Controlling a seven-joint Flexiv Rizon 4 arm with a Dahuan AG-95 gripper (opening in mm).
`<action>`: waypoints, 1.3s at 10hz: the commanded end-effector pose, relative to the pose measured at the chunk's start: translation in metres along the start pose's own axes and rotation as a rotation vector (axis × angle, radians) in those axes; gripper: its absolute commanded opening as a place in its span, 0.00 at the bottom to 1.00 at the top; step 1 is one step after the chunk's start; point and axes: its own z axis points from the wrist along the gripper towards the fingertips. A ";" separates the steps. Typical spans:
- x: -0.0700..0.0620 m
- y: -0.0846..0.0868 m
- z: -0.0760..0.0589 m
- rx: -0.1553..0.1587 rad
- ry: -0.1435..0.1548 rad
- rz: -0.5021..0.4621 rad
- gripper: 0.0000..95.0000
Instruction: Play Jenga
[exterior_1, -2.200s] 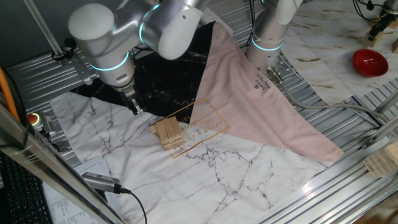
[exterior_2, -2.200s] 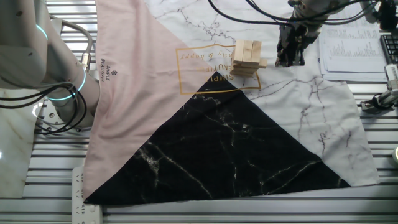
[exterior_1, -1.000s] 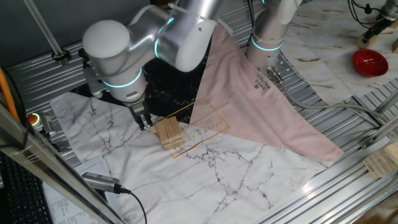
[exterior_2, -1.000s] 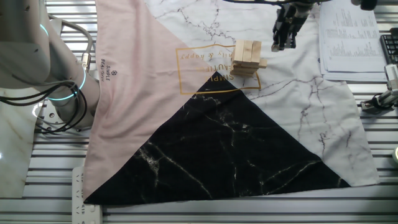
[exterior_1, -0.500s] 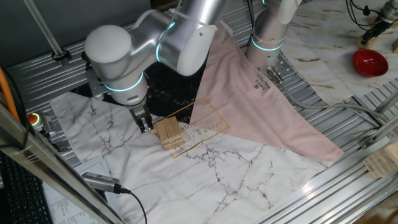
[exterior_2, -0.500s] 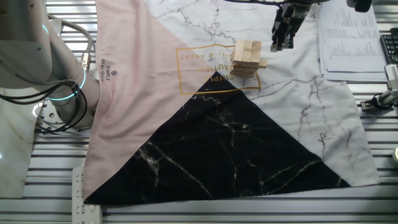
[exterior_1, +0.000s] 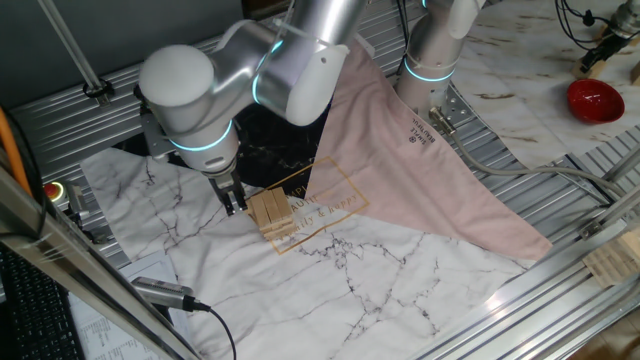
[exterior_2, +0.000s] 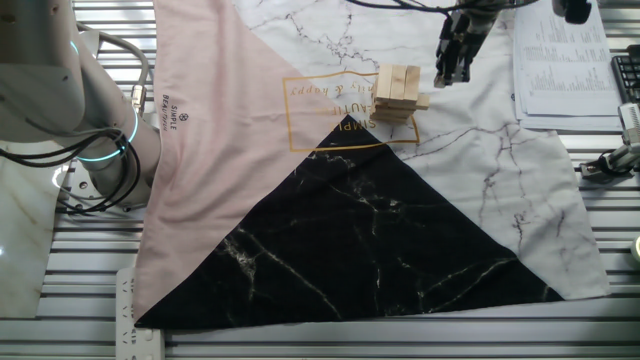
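Gripper (exterior_2: 452, 62) jaws: too small, dark — gap unreadable; nothing between them.
Jenga (exterior_1: 270, 212) near face: visible beside the fingertips.

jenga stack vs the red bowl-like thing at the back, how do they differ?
Colour: the Jenga stack is light tan wood; the red bowl-like object is glossy red.
Shape: the Jenga stack is straight-edged blocks in crosswise layers; the red object is one rounded piece.
Place: the Jenga stack sits on the patterned cloth beside the gripper; the red object sits far off on the marble-look surface.
Both stand free, ungripped.
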 end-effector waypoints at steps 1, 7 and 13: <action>0.002 -0.003 -0.001 -0.003 0.000 -0.003 0.00; 0.005 -0.008 0.003 -0.008 0.004 -0.030 0.00; 0.004 -0.008 0.003 -0.009 0.006 -0.038 0.00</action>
